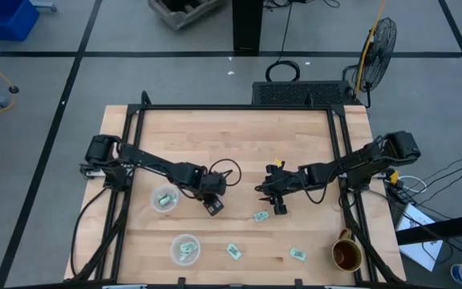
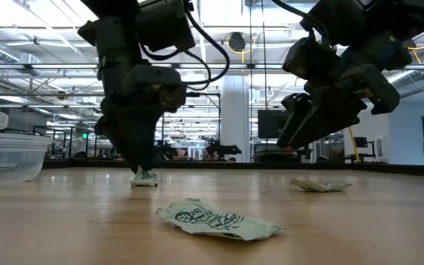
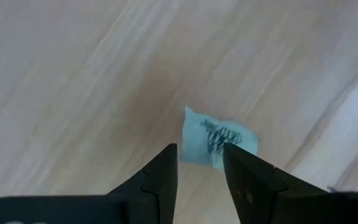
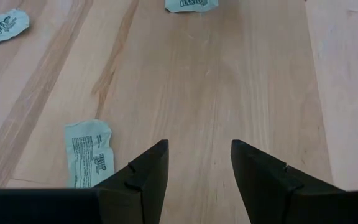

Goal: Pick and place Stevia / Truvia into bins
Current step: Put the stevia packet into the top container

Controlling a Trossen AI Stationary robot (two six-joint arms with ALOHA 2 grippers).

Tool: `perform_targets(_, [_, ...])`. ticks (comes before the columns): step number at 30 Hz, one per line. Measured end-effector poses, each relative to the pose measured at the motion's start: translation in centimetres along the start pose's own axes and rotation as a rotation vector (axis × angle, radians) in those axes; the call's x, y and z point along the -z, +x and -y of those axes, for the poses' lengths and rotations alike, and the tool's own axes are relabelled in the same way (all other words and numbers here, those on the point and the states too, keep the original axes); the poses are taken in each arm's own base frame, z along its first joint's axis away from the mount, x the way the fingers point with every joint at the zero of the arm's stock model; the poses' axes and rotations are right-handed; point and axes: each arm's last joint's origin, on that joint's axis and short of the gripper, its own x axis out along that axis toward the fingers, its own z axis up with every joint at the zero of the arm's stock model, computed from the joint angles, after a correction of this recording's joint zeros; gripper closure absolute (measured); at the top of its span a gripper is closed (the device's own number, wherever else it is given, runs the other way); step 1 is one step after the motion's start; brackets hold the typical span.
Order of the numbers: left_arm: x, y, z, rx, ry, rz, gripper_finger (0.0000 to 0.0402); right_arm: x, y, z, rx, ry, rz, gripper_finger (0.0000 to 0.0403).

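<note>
Pale green and white sachets lie flat on the wooden table (image 1: 239, 136): one (image 1: 260, 216) near my right gripper, two (image 1: 233, 251) (image 1: 297, 254) by the near edge. Each clear cup (image 1: 164, 198) (image 1: 185, 247) holds a sachet. My left gripper (image 1: 213, 205) (image 2: 144, 171) points down with its tips at the table. It is open around a sachet (image 3: 219, 138) (image 2: 144, 177). My right gripper (image 1: 277, 205) (image 4: 199, 165) is open and hovers above the wood (image 2: 311, 121), with a sachet (image 4: 89, 152) beside one finger. My left gripper comes from above, pointing down, with one finger (image 3: 247, 174) overlapping the sachet's edge (image 3: 229, 140) and the other finger just clear of its opposite edge. The sachet lies on the table. Whether the fingers touch it, I cannot tell.
A brown-gold mug (image 1: 346, 254) stands at the table's near right corner. The two cups show at the left of the low view (image 2: 6, 151). Another sachet (image 2: 219, 221) lies close to the low camera, and one (image 2: 320, 185) under the right arm. Bare wood lies toward the far edge.
</note>
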Motion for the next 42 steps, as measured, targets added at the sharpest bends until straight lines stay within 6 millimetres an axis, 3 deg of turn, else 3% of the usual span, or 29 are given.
perform_targets(9, [-0.3,0.0,0.0,-0.004,0.094,0.036,0.0273,0.0,0.0,0.0,0.000,0.000,0.000,0.0234])
perform_targets(13, [-0.3,0.0,0.0,-0.011,0.142,0.041,0.0311,0.0,0.0,0.0,0.000,-0.002,-0.001,0.0234])
perform_targets(18, [-0.5,-0.1,-0.2,-0.029,0.167,0.056,0.0388,0.0,0.0,0.0,0.000,-0.003,-0.001,0.0234])
perform_targets(26, [-0.5,-0.9,-0.3,-0.004,0.168,0.035,0.0396,0.0,0.0,0.0,0.000,-0.003,-0.001,0.0234])
perform_targets(31, [1.2,-4.2,-0.6,-0.045,0.143,-0.017,0.0398,0.0,0.0,0.0,0.000,-0.002,-0.001,0.0234])
perform_targets(38, [6.1,-10.7,-1.6,-0.217,0.035,-0.032,0.0397,0.0,0.0,0.0,0.000,0.000,-0.001,0.0234])
perform_targets(42, [8.9,-13.2,-1.7,-0.278,-0.024,0.019,0.0398,0.0,0.0,0.0,0.000,0.000,-0.001,0.0234])
